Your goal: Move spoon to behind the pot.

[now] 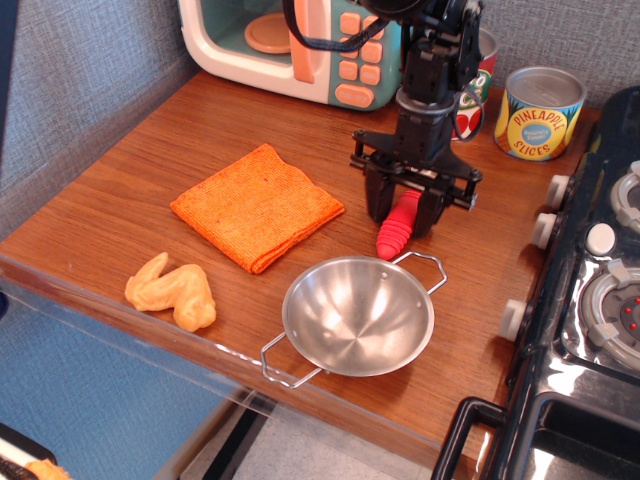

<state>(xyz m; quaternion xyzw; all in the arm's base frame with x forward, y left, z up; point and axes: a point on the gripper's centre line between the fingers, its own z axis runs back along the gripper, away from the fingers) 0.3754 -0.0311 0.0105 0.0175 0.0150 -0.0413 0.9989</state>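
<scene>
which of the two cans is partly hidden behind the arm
The tomato sauce can, red-labelled, on the left of the pair. The arm covers most of it. The yellow pineapple can to its right stands in full view.

"PINEAPPLE SLICES" on the yellow can (540, 113); the other can's (472, 95) label hidden.

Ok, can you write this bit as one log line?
pincer: shut on spoon | spoon: just behind pot, tilted | release: not yet

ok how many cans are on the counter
2, both at the back right: the tomato sauce can, mostly hidden behind the arm, and the pineapple can right of it. More could be hidden.
</scene>
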